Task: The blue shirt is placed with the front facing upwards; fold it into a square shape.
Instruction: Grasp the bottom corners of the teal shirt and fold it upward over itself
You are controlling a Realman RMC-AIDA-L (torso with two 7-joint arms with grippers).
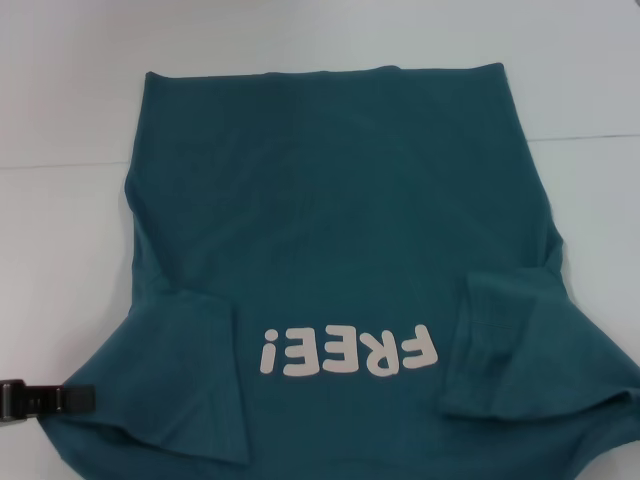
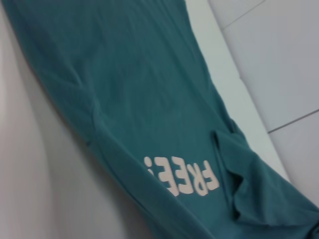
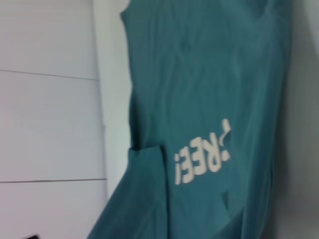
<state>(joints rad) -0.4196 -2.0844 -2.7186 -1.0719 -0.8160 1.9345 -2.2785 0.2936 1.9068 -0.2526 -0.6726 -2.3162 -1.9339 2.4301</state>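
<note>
The blue shirt [image 1: 330, 230] lies spread on the white table [image 1: 60, 230], front up. Its hem is at the far side and its chest end is nearest me. The white "FREE!" lettering [image 1: 350, 352] reads upside down in the head view. Both short sleeves are folded inward onto the body, the left sleeve [image 1: 190, 370] and the right sleeve [image 1: 520, 345]. My left gripper [image 1: 50, 400] shows as a black piece at the shirt's near left edge, touching the cloth by the left sleeve. The shirt [image 2: 149, 99] and the white table fill both wrist views. The right gripper is out of view.
The white table top [image 1: 580, 90] runs around the shirt on the left, right and far sides. A thin seam line [image 1: 590, 137] crosses it. The shirt's near edge runs past the bottom of the head view.
</note>
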